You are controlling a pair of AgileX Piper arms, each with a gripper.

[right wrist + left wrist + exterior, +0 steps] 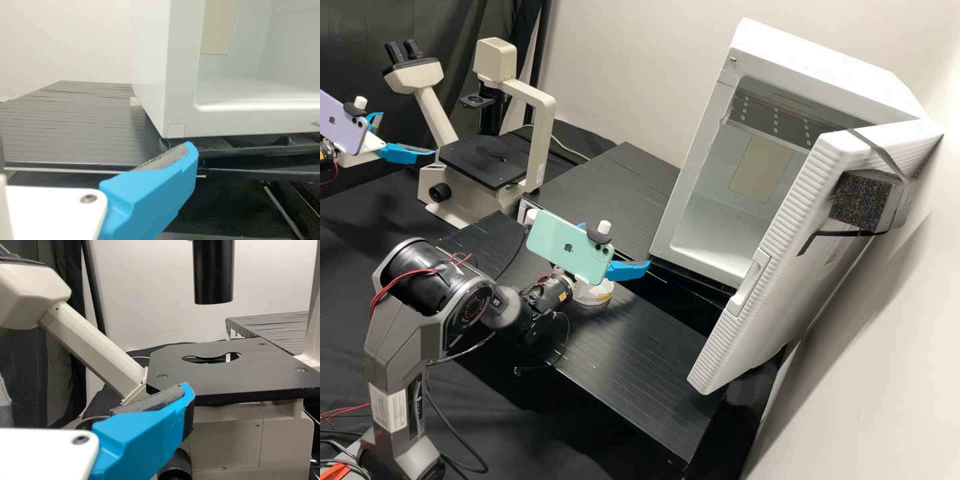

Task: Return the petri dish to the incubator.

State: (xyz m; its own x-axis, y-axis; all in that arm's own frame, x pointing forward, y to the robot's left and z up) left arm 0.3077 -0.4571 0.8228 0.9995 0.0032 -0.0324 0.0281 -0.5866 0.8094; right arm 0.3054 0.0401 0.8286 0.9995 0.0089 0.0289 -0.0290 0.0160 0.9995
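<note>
Left of the open incubator (pixel 833 63): the right hand (pixel 617 245) spread, empty.
Left hand (pixel 409 133), by the inverted microscope (pixel 543 133), likewise; fetching seems the step, gripping the petri dish next.

And here's the white, boxy incubator (pixel 720 200), upright on the slatted black worktop (pixel 620 193)! Its ribbed white door (pixel 780 253) stands wide open, pale walls and a dotted grey panel (pixel 777 120) showing inside.

Mint-green phone (pixel 543 237): fruit-shaped logo. Lilac phone (pixel 350 130): same. Right arm (pixel 379 353): white label (pixel 389 410), print illegible.
</note>
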